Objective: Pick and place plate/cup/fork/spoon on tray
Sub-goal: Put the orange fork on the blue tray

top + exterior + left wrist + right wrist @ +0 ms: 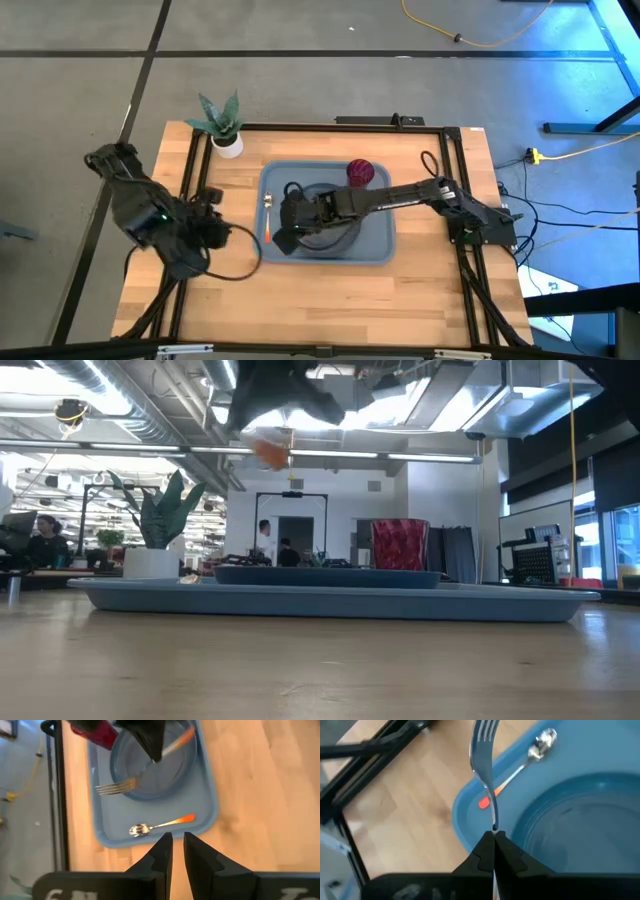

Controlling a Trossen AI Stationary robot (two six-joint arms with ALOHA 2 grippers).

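The light blue-grey tray [378,250] lies mid-table. On it rest the grey-blue plate [345,228], the dark red cup [360,172] at its far right, and the orange-handled spoon [160,825] flat along its left edge. My right gripper [494,834] reaches in from the right over the tray's left half, shut on the fork [117,785], which hangs above the plate's rim. My left gripper [177,840] hovers over bare wood left of the tray, its fingers a narrow gap apart with nothing between them. My right gripper pinches the fork's metal shaft [493,820] between its two fingers, close to where the orange handle [182,738] begins. The fingers slant down from the table's right. Tines stick out on one side, the handle on the other, and the fork is lifted clear of tray and plate.
A small plant in a white pot [226,140] stands at the table's far left, beyond the tray's corner. A black cable [240,262] loops above the wood beside my left arm. Bare wood runs along the near edge. People show in the room behind.
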